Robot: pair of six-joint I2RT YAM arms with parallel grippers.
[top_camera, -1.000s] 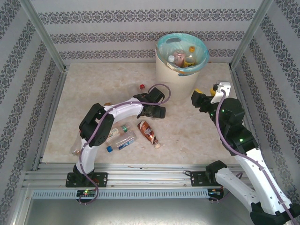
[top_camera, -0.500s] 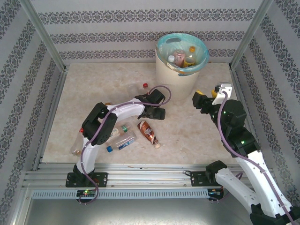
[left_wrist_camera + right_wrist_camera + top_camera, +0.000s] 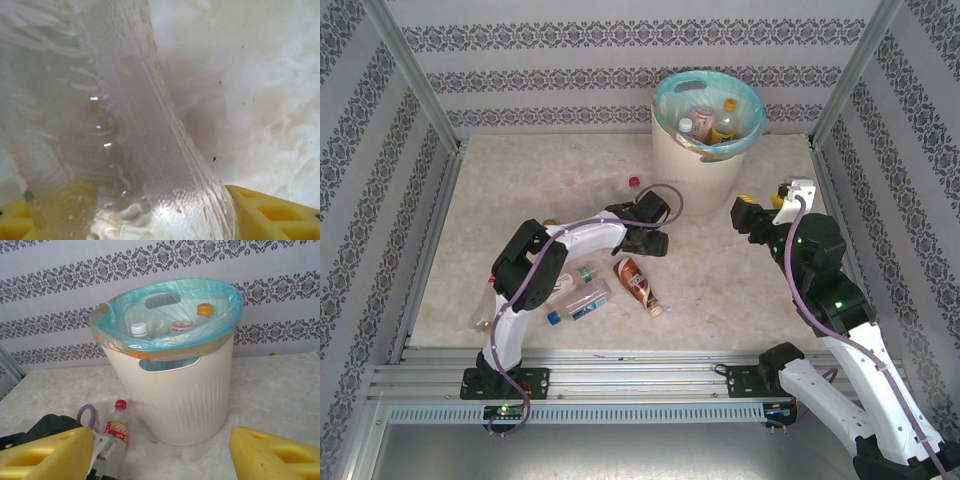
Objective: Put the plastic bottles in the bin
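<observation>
A clear bottle with a red cap (image 3: 633, 182) and a red label (image 3: 117, 427) lies on the table left of the bin. My left gripper (image 3: 638, 222) is shut on its lower body. The clear bottle wall (image 3: 125, 150) sits between the yellow pads (image 3: 270, 212) in the left wrist view. The cream bin (image 3: 185, 390) with its blue-green bag (image 3: 672, 92) stands at the back and holds several bottles, among them a white-capped one (image 3: 139, 329) and an orange-capped one (image 3: 204, 309). My right gripper (image 3: 160, 452) (image 3: 752, 215) is open and empty, right of the bin.
More bottles lie under and beside the left arm: a brown one (image 3: 638, 285), a clear one with a blue cap (image 3: 577, 303), a green-capped one (image 3: 578, 276) and one at the far left (image 3: 480, 320). Metal frame posts and patterned walls enclose the table.
The left gripper has shifted slightly, and the red-capped bottle in it has swung a little right and toward the back. The right arm has barely moved.
</observation>
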